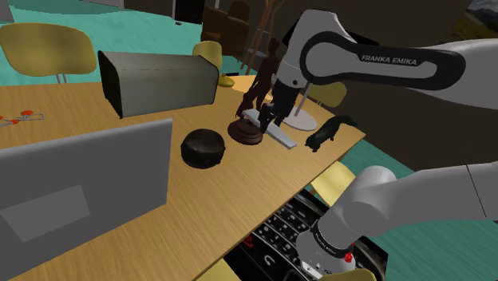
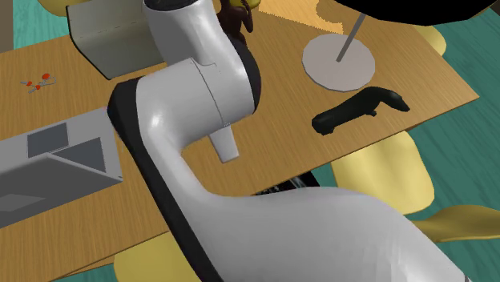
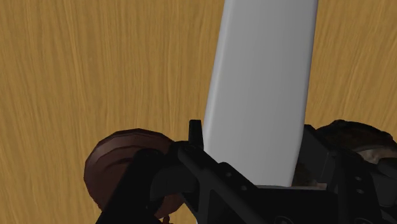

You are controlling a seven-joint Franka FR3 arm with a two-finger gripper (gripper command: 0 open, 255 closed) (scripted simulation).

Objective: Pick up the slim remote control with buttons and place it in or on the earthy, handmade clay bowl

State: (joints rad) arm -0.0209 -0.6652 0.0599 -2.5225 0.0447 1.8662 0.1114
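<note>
- Black gripper (image 3: 251, 130) clamped on plain pale grey remote (image 3: 264, 70), one finger against each long edge.
- Remote sticking out past fingertips, over wooden table (image 3: 95, 63).
- Statue's round brown base showing left of fingers, dark bowl right of them.
- Shoulder view: gripper (image 1: 267, 116) beside statue's brown base, dark bowl (image 1: 246, 134) off to the left, remote (image 1: 281, 136) slanting down and away toward black animal figure (image 1: 329, 132); contact with table not clear.
- "FRANKA EMIKA" in white lettering on dark band of arm (image 1: 375, 68).
- Second exterior view: black animal figure (image 2: 352, 110) beside round white base (image 2: 324, 68) with pole, near table edge.
</note>
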